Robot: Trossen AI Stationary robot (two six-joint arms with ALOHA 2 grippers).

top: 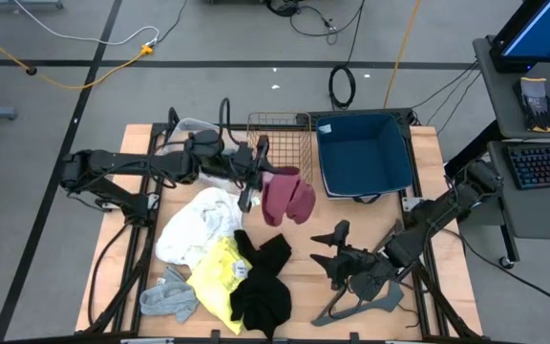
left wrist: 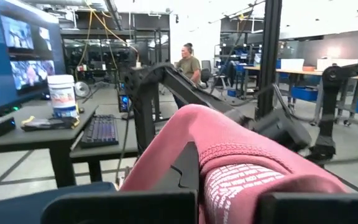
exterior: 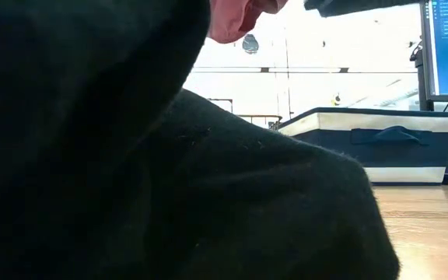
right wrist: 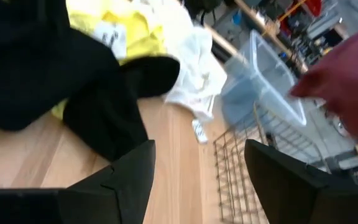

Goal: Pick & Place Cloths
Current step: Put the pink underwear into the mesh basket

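Observation:
My left gripper [top: 256,180] reaches in from the table's left and is shut on the maroon cloth [top: 287,197], held up just in front of the wire basket [top: 280,141]. My right gripper [top: 330,247] hovers open over the right part of the table, next to the black cloth [top: 264,279]; in its wrist view the right gripper [right wrist: 201,180] touches nothing. The white cloth [top: 199,220], yellow cloth [top: 218,272] and grey cloth [top: 168,298] lie on the table's left half. The black cloth partly covers the yellow one. No teal-blue cloth shows. My left gripper [left wrist: 222,211] pinches a bunched fold of the maroon cloth [left wrist: 229,180] between its two fingers, which come in roughly level from the table's left. The cloth bulges out past the fingers and hangs below them, lifted clear of the table [exterior: 236,19].
A dark blue bin [top: 366,153] stands at the far right beside the wire basket, and a clear plastic tub [top: 194,127] sits far left. A grey plastic hanger [top: 361,296] lies under my right arm. Bare wood [top: 313,306] shows near the front. In the low view, black cloth [exterior: 131,171] blocks most of the picture.

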